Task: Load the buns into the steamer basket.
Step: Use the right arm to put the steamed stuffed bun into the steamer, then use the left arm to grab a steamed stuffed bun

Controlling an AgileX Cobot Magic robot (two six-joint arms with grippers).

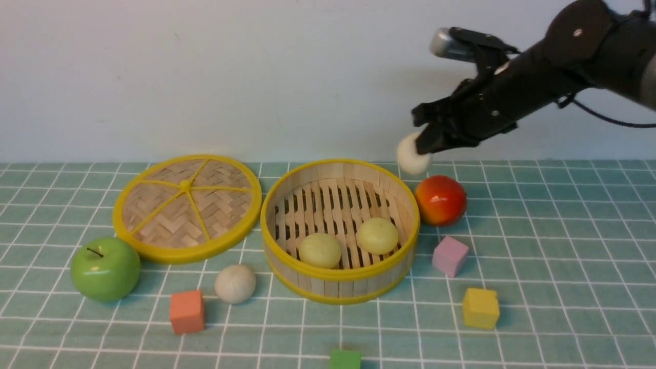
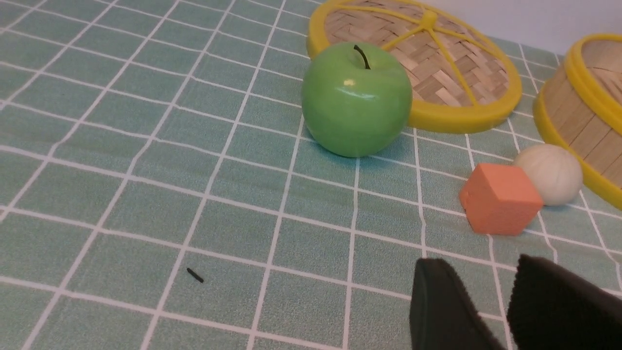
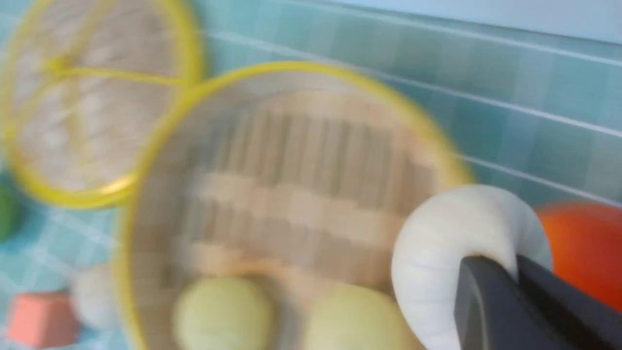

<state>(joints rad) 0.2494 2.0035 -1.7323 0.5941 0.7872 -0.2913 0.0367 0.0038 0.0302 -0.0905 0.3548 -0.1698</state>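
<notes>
Spreading across the lower frame of the front view, the green checked cloth (image 1: 564, 246) gives you a flat stage. At centre left lies the woven lid (image 1: 187, 207), set down flat so that the steamer basket (image 1: 341, 284), touching it at frame centre, stands open from above.

From the upper right your right arm reaches in. The right gripper (image 1: 429, 142) is clamped on the raised off-white bun (image 1: 411, 156) and holds it clear of the cloth. The bun hangs just past the upper right of the basket's rim, with the red-orange fruit (image 1: 441, 200) below it. That height looks chosen to clear the wall before a drop.

The green apple (image 1: 105, 267) sits at lower left against the lid's near edge, out of the way. Inside the basket, the left yellow-green bun (image 1: 320, 250) and the right yellow-green bun (image 1: 377, 235) rest side by side on the slats toward the near wall, leaving the far half free.

The second off-white bun (image 1: 235, 283) waits on the cloth just left of the basket, beside the orange cube (image 1: 187, 311). In the left wrist view your left gripper (image 2: 478, 277) hovers low with its fingers apart and nothing between them, likely placed for that bun.
</notes>
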